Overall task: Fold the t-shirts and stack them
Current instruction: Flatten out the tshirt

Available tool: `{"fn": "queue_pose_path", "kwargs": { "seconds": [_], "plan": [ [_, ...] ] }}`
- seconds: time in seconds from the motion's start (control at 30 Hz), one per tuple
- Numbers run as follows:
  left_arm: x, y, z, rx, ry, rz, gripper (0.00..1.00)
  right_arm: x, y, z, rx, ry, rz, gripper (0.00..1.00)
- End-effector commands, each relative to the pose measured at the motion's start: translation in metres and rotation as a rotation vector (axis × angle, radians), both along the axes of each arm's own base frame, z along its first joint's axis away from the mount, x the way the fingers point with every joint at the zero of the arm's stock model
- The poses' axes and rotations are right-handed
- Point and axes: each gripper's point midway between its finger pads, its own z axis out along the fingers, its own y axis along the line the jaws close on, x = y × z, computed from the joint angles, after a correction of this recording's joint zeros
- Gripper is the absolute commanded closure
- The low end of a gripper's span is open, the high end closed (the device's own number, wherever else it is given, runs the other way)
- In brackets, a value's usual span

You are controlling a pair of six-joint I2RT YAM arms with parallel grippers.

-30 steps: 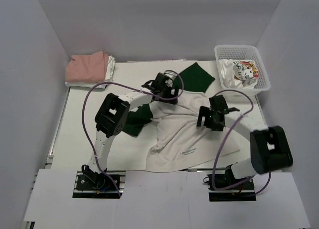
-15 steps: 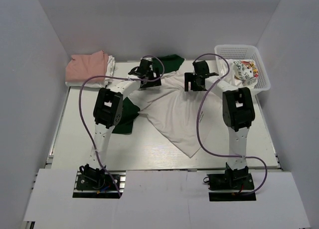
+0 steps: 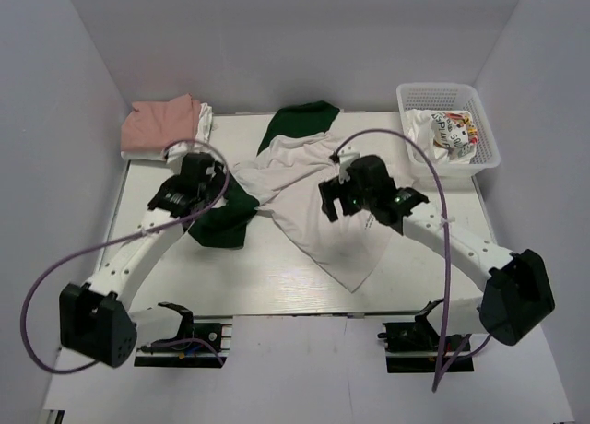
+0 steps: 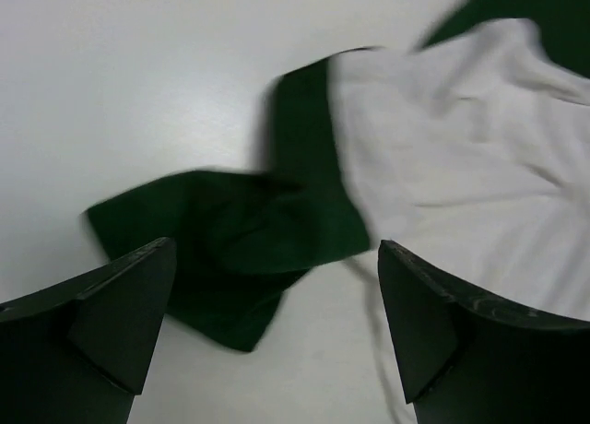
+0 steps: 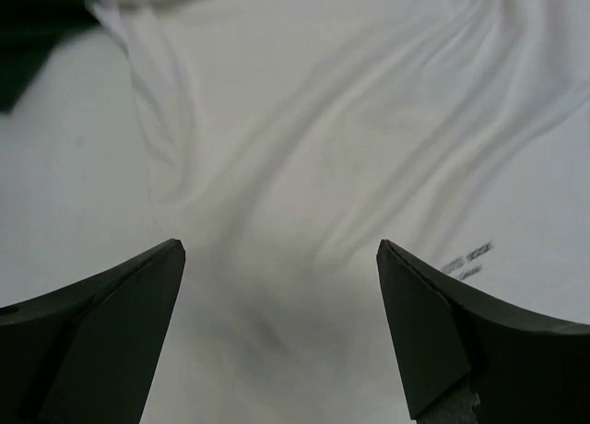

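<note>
white cotton with dark green sleeves: from above, the big t-shirt (image 3: 304, 226) lies rumpled and skewed across the middle of the bench (image 3: 277, 281), not yet flat. the salmon-pink shirt (image 3: 164, 122) sits folded on the plain white shirt (image 3: 205, 120) at the far left corner. the left tool (image 3: 191, 190) hovers by the bunched green sleeve (image 3: 226, 219). the right tool (image 3: 337, 199) hangs over the white body. both are spread wide and carry nothing. a basket (image 3: 447, 94) at far right holds a crumpled cloth with coloured print, too small to read.

left wrist view: the tool's fingers (image 4: 120, 313) stand apart over that sleeve, which is doubled on itself. i'd say pinch its outer edge and draw it away from the body until it lies single.

right wrist view: the fingers (image 5: 101, 323) are parted above long creases in the white cloth. better to grip at a hem and pull against the other arm than to press mid-panel. a small dark printed line (image 5: 466, 258) shows at right, but it is blurred and i can't read it.
</note>
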Motion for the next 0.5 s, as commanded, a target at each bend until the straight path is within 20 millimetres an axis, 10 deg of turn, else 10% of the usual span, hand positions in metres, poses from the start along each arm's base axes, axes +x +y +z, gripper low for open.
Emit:
{"fn": "queue_pose_path", "kwargs": {
  "seconds": [0.0,0.17,0.47],
  "plan": [
    [-0.089,0.062,-0.096,0.049,0.326,0.315,0.00,-0.062,0.004,-0.052,-0.063,0.172,0.083,0.10],
    [-0.141,0.086,-0.127,0.000,0.373,0.480,0.00,-0.115,-0.008,-0.080,-0.211,0.289,0.125,0.10],
    [-0.123,0.117,-0.144,0.039,0.348,0.612,0.02,-0.169,-0.005,-0.120,-0.286,0.400,0.168,0.10]
  ]
}}
